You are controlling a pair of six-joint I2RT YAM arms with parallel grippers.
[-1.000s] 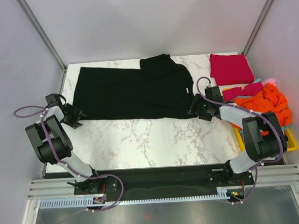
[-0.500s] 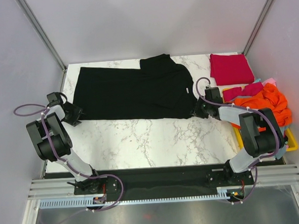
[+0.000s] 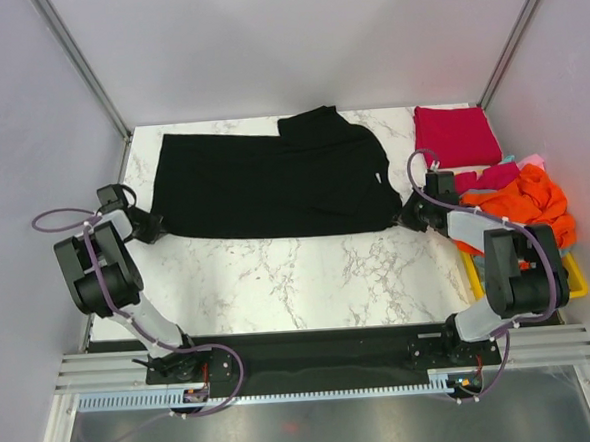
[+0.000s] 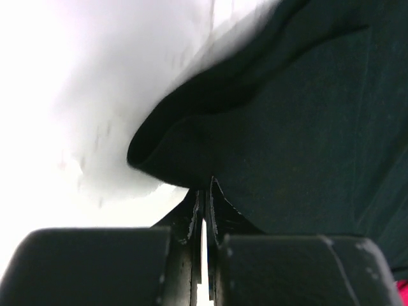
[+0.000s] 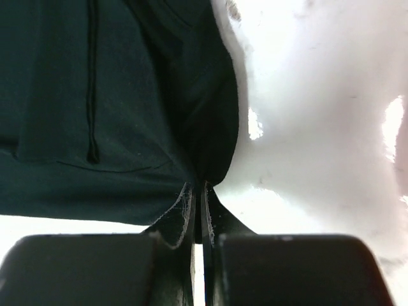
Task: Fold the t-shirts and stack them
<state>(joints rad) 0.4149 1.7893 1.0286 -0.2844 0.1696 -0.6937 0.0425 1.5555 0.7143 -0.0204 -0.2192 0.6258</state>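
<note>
White marbled tabletop point(image 3: 308, 275) is seen between pale grey walls, with both arm bases at its near edge. The left pincer point(image 4: 203, 199) is clenched, and the near left corner of the black t-shirt point(image 3: 273, 182) is pinched between its fingers, close to the surface. The right pincer point(image 5: 198, 193) is clenched in the same way on the near right corner of this t-shirt. Between the two pincers the black cloth is stretched flat across the far half of the tabletop, and one part is folded over at its far right side. To the right of it, in the far right corner, a red t-shirt point(image 3: 456, 136) is laid folded, apart from the black one. Nearer, at the right edge, an orange t-shirt point(image 3: 529, 202) is heaped in a yellow basket point(image 3: 576, 282), and a bit of pink cloth point(image 3: 534, 159) is seen just behind it.
</note>
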